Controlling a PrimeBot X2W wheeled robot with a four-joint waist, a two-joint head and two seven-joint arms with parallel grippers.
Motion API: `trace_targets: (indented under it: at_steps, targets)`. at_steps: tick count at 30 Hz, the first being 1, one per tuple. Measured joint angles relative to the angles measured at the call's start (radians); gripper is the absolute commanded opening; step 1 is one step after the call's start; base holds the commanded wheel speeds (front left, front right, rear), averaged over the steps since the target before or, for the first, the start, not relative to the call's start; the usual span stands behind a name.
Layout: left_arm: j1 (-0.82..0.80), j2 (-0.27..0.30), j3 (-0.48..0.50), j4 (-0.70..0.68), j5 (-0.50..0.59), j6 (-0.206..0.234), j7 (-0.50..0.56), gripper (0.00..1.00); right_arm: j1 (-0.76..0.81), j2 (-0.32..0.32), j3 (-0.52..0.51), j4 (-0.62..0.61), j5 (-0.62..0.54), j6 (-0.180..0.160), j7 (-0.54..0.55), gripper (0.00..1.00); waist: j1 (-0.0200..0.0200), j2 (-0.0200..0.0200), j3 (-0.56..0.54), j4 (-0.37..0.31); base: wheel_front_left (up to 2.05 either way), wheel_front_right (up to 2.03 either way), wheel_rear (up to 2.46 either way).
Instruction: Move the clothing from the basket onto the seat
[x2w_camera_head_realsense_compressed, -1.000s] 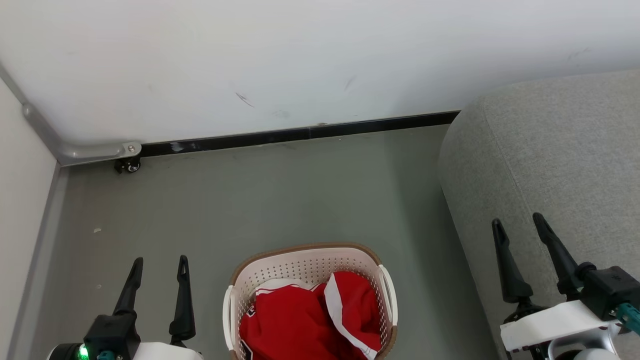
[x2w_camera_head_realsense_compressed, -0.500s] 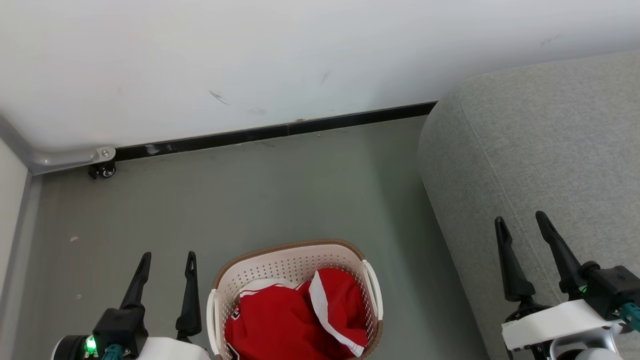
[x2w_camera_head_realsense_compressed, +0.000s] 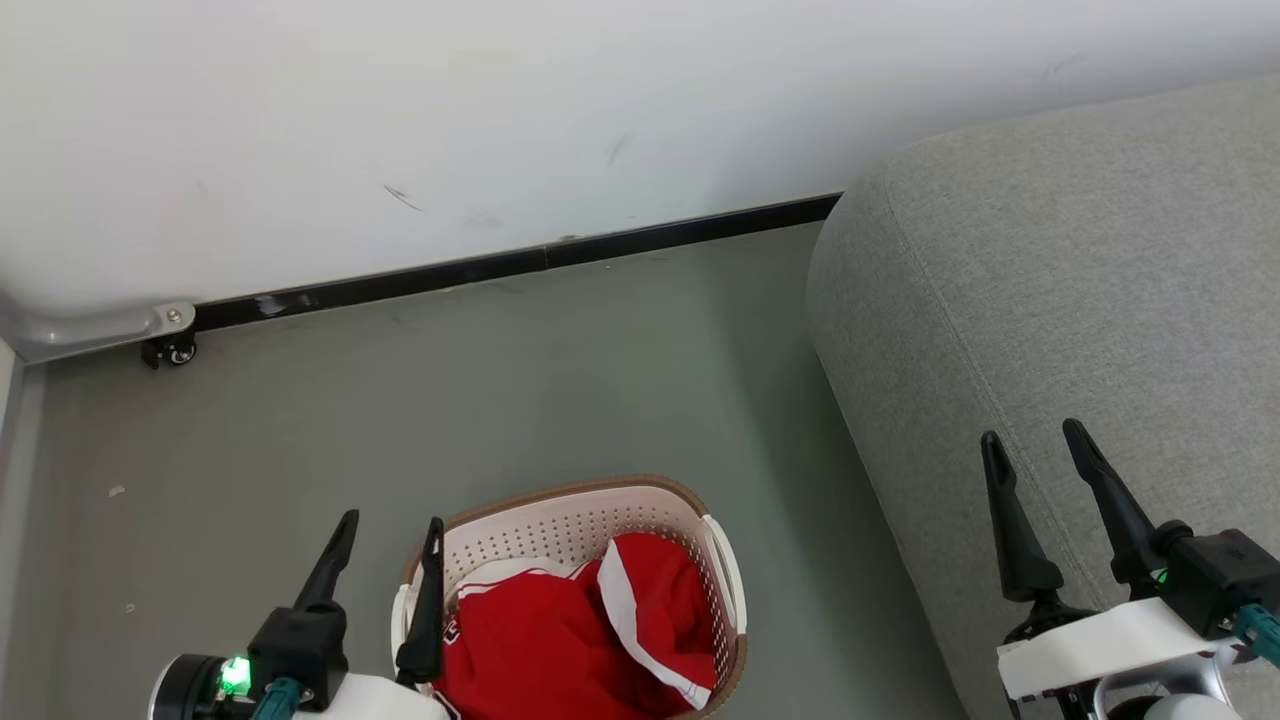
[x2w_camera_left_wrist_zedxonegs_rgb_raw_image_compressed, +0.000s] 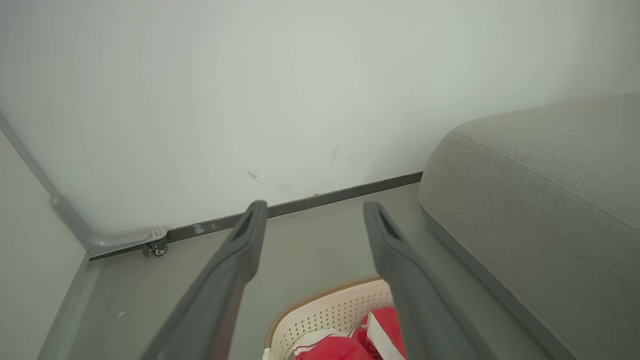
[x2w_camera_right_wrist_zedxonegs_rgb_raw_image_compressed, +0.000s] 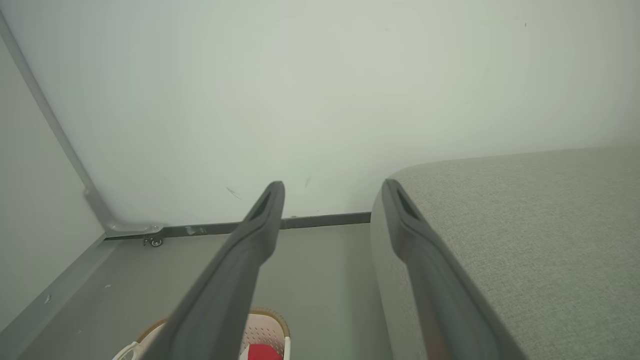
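The cream perforated basket (x2w_camera_head_realsense_compressed: 560, 505) with a brown rim stands on the floor at the bottom middle of the head view. Red clothing (x2w_camera_head_realsense_compressed: 560, 640) with white trim lies bunched inside it. In the left wrist view the basket (x2w_camera_left_wrist_zedxonegs_rgb_raw_image_compressed: 325, 312) and clothing (x2w_camera_left_wrist_zedxonegs_rgb_raw_image_compressed: 385, 325) peek in at the bottom edge. My left gripper (x2w_camera_head_realsense_compressed: 390, 535) hovers open at the basket's left rim, one finger over its edge, nothing between the fingers. The light-grey seat (x2w_camera_head_realsense_compressed: 1080, 280) fills the right side. My right gripper (x2w_camera_head_realsense_compressed: 1030, 440) stands open over the seat's front edge, holding nothing.
A white wall with a black baseboard (x2w_camera_head_realsense_compressed: 500, 265) runs across the back. A grey metal bracket with a small caster wheel (x2w_camera_head_realsense_compressed: 170, 350) sits at the far left corner. Grey floor (x2w_camera_head_realsense_compressed: 560, 380) lies between basket, wall and seat.
The whole head view has shifted left as the camera turned right. The left gripper has moved right, from beside the basket to over its left rim. The right gripper holds its place.
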Motion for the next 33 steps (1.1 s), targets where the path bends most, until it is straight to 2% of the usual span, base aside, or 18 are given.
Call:
trace_targets:
  at_steps: [21, 33]
  targets:
    - [-0.159, -0.013, -0.149, 0.133, 0.084, -0.099, 0.062, 1.00, -0.007, 0.001, -0.002, -0.035, 0.005, 0.000, -0.002, 1.00, 0.0000, 0.0000, 0.096, -0.027, 0.00, 0.00, 0.00]
    - [-0.247, -0.038, -0.209, 0.254, 0.122, -0.133, 0.114, 1.00, -0.072, 0.001, -0.007, -0.066, 0.021, 0.000, -0.011, 1.00, 0.0000, 0.0000, 0.194, -0.054, 0.00, 0.00, 0.00]
